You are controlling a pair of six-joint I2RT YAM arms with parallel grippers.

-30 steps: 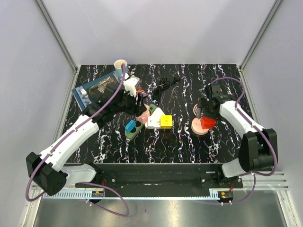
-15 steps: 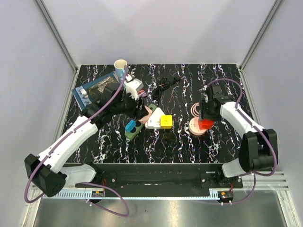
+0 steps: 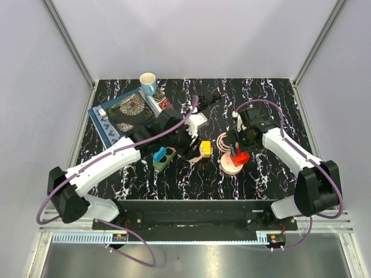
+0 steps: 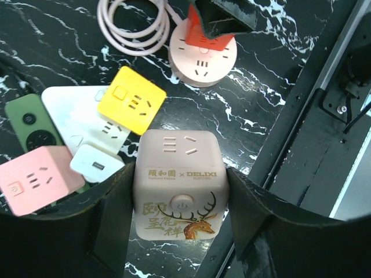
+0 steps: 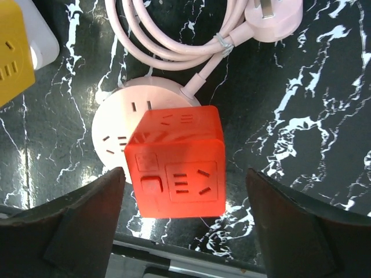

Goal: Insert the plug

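The left claw (image 4: 179,200) pinches a beige cube socket (image 4: 178,168) by two opposite flat sides, its deer print and push-button facing the wrist camera. It is held above the counter (image 3: 272,92) at about the middle, over a cluster made up of a yellow cube (image 4: 131,107), a white strip (image 4: 66,110) and a pink cube (image 4: 35,179).

The right claw (image 5: 185,217) is spread wide, one finger on each side of the red cube plug (image 5: 177,162) with a clear gap on both sides, so it grips nothing. The red cube stands on the round pink socket base (image 5: 113,136), right of the middle and toward the near edge of the counter. I cannot tell whether its pins are fully home. The base's pink cord (image 5: 174,40) lies coiled just behind it.

Both cubes look like hard, light moulded plastic with smooth faces, so they are stiff but probably slippery. A grip that is off-centre or on a corner would likely let the cube twist. I judge the best hold to be square across two plain opposite sides at mid-height, clear of the button and the socket holes.

The pins are the delicate part and should go in straight, not rocked. The round base also seems light and is not fixed down, so a push from the side may slide or tip it; pressing should go straight down through the cube
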